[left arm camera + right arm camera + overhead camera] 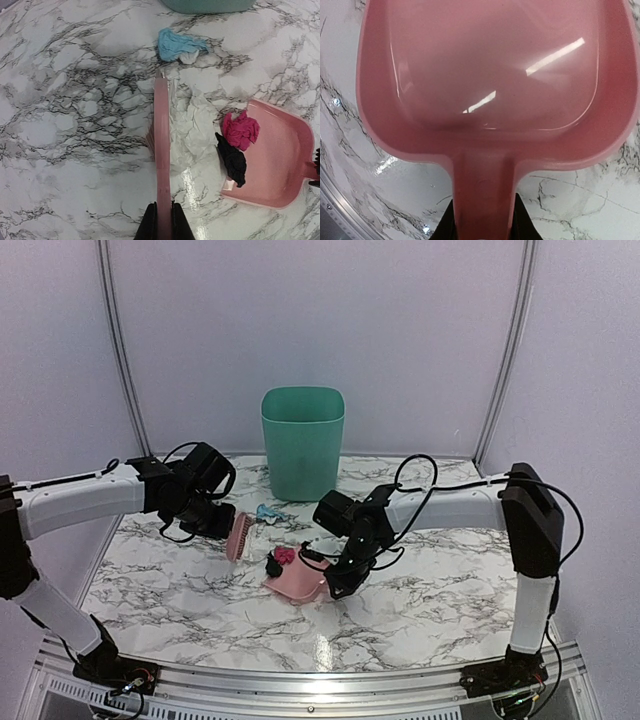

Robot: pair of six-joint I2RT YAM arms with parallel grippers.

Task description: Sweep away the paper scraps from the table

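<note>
Paper scraps: blue scrap lies past your brush tip, toward the surface's far edge; left gripper pinches the brush, right gripper the dustpan handle.

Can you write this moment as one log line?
left fingers: shut on brush | right fingers: shut on dustpan | magenta scrap, black scrap: at dustpan mouth | light blue scrap: on table

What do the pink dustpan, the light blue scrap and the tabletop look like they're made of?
Pink dustpan: probably smooth glossy plastic, given sharp light streaks inside.
Light blue scrap: crumpled matte paper, creased, no shine.
Tabletop: glossy marble-pattern surface reflecting light; stone or laminate, unclear.
</note>
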